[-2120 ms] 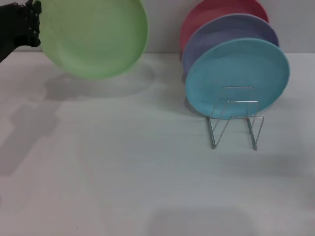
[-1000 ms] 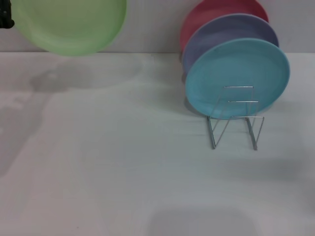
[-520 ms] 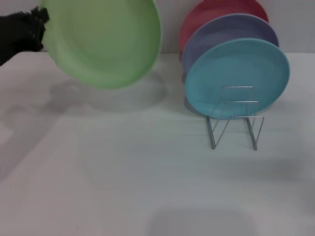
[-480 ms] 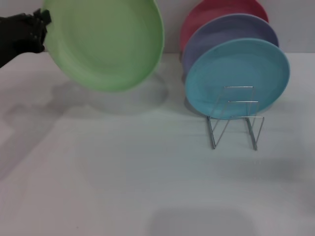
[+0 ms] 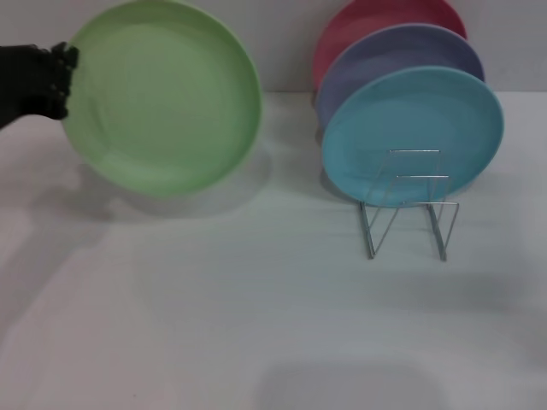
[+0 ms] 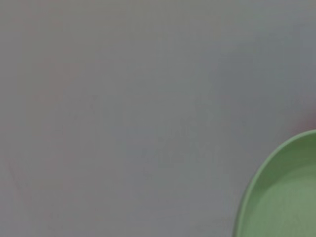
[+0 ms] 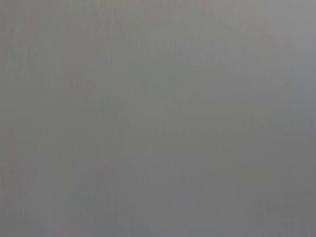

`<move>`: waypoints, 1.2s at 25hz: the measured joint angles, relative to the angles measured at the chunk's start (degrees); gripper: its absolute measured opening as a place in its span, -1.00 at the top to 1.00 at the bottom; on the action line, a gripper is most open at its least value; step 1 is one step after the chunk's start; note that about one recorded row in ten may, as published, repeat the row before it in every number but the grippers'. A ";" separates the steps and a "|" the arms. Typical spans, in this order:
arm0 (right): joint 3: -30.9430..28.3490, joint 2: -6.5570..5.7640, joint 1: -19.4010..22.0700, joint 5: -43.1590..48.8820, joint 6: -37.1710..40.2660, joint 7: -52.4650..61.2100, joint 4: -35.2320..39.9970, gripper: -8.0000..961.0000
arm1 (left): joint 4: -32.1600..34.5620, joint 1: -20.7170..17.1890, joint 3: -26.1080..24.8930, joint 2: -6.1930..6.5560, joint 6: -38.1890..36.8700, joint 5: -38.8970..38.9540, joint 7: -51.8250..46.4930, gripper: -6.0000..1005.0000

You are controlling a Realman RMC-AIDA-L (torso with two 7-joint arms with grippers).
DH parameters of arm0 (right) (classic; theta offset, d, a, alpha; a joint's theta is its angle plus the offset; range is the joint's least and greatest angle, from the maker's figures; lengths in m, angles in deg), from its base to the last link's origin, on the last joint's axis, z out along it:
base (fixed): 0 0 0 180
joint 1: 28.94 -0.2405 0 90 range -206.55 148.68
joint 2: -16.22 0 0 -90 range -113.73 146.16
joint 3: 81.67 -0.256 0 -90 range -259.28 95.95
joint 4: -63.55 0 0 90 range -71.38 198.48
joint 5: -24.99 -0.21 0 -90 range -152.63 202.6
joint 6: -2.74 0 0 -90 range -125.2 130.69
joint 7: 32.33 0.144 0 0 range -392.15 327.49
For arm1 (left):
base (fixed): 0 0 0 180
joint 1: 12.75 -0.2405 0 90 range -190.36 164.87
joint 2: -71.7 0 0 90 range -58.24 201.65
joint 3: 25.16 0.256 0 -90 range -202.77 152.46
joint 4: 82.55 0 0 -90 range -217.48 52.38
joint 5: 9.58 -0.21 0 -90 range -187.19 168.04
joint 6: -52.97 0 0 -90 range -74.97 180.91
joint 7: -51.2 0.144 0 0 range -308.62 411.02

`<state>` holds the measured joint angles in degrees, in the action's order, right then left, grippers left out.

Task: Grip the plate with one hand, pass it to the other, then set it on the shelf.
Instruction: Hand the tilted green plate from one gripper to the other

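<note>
The light green plate (image 5: 162, 98) hangs upright above the table at the far left, its hollow face turned toward me. My left gripper (image 5: 61, 81), black, is shut on the plate's left rim. A curved part of the same green plate (image 6: 284, 192) fills one corner of the left wrist view. The shelf (image 5: 408, 205), a thin silver wire rack, stands on the table at the right, well apart from the green plate. My right gripper is out of view; its wrist view holds only plain grey.
In the rack stand a turquoise plate (image 5: 412, 137), a lavender plate (image 5: 397, 60) behind it and a red plate (image 5: 376, 21) at the back. The front wire loops hold nothing. The white table (image 5: 256, 325) runs to a pale wall.
The green plate swung left and up, then came back right and has now dropped lower toward the table, with my left gripper keeping hold of its rim. The rack and its plates stayed put.
</note>
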<state>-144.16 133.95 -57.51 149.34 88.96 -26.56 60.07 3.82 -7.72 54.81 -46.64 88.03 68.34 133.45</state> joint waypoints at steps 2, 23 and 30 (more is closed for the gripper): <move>0.04 0.00 -0.13 0.01 -0.01 -0.02 0.01 -0.52 | 1.60 -0.93 0.42 -0.07 -1.82 -1.40 -0.18 0.92; 0.10 -0.05 -0.60 0.02 -0.45 -0.15 -0.04 -0.52 | -1.07 -5.15 30.42 0.19 -57.82 -23.47 -8.33 0.92; 0.03 0.02 -0.39 0.02 -0.07 -0.15 -0.25 -0.52 | -9.88 -2.78 37.83 0.23 -73.00 -28.30 -27.36 0.92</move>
<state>-144.13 133.98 -57.90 149.36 88.89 -26.71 59.82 -6.06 -10.49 92.64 -46.42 15.03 40.04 106.09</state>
